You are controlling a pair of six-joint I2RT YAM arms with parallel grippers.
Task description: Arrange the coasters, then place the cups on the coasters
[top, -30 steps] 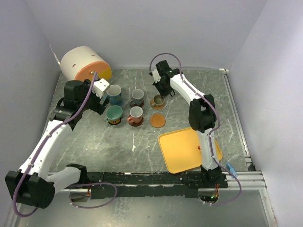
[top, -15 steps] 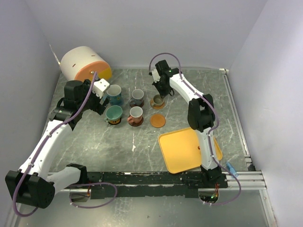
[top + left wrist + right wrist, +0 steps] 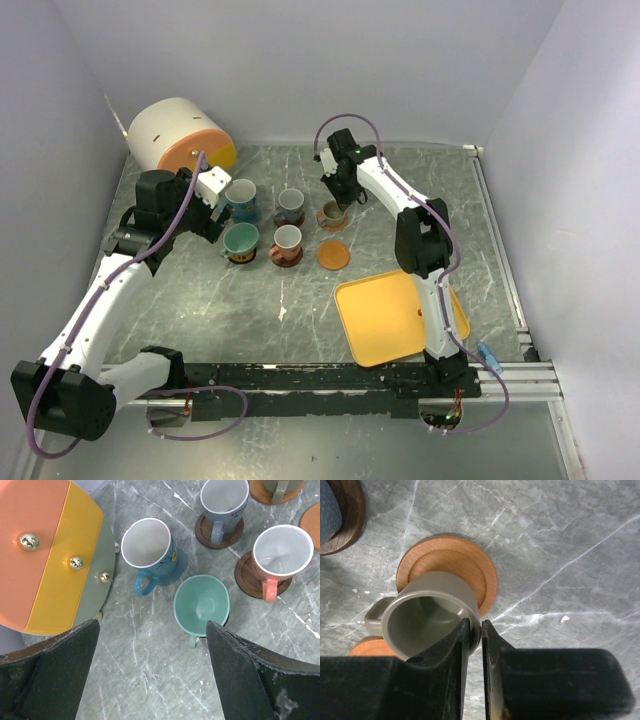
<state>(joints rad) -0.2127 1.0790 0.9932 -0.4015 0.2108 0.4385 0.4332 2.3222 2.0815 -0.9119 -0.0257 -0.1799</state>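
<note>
Right pincer (image 3: 476, 626) grips olive cup (image 3: 427, 620) rim, atop coaster (image 3: 470, 562)

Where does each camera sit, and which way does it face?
Top external: high behind the arm bases, looking down at the grey marble table; left arm and right arm show.
Left wrist: above the table, facing down at the blue ceramic mug and teal ceramic mug; the open left tool frames them.
Right wrist: above the olive-grey ceramic mug on its round wooden coaster; the right tool pinches its rim.
Shared: top and left wrist both show these two mugs.
</note>
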